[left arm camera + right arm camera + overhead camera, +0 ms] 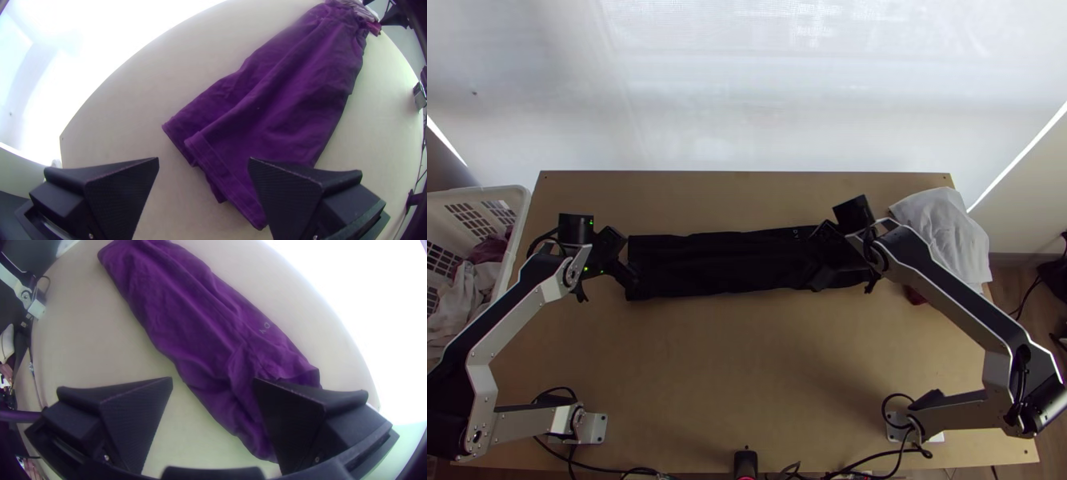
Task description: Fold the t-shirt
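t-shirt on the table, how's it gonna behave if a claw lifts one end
The t-shirt will probably sag limply, since soft wrinkles run along its strip. Its layers may slide apart, as the hems at one end lie offset. It looks thin, so likely light.

T-shirt (707, 266) — matt cloth; table (747, 352) — smooth wood.

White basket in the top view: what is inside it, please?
Inside the white basket, a pale cloth and a dark reddish cloth can be seen; what lies beneath them is covered.
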